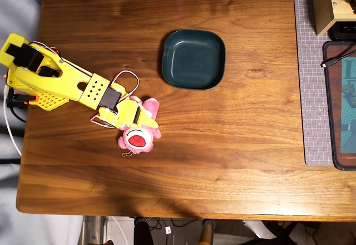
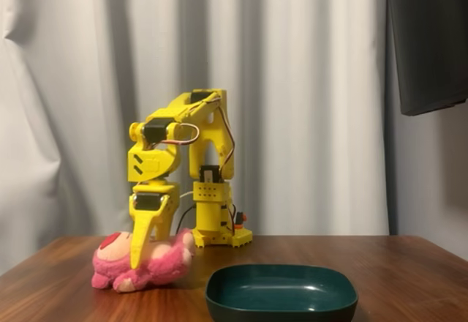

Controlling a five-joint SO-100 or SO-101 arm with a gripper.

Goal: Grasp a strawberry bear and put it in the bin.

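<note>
Here the strawberry bear (image 1: 137, 136) lies on the wooden table (image 1: 222, 156), on its back with its red mouth turned up in the overhead view; in the fixed view we see it stretched out low on the tabletop (image 2: 139, 267). A small chain trails from it toward the table's near edge in the overhead view. Our gripper (image 1: 135, 117) is down over the bear's body, its fingers (image 2: 139, 245) straddling the plush, one yellow finger pressed against the pink side. We cannot tell whether the jaws have closed on it or merely rest around it. The yellow arm (image 2: 186, 139) folds up from its base, elbow high, and the wrist points straight down. The bin (image 1: 193, 59) sits apart from the bear, up and to the right in the overhead view.
</note>
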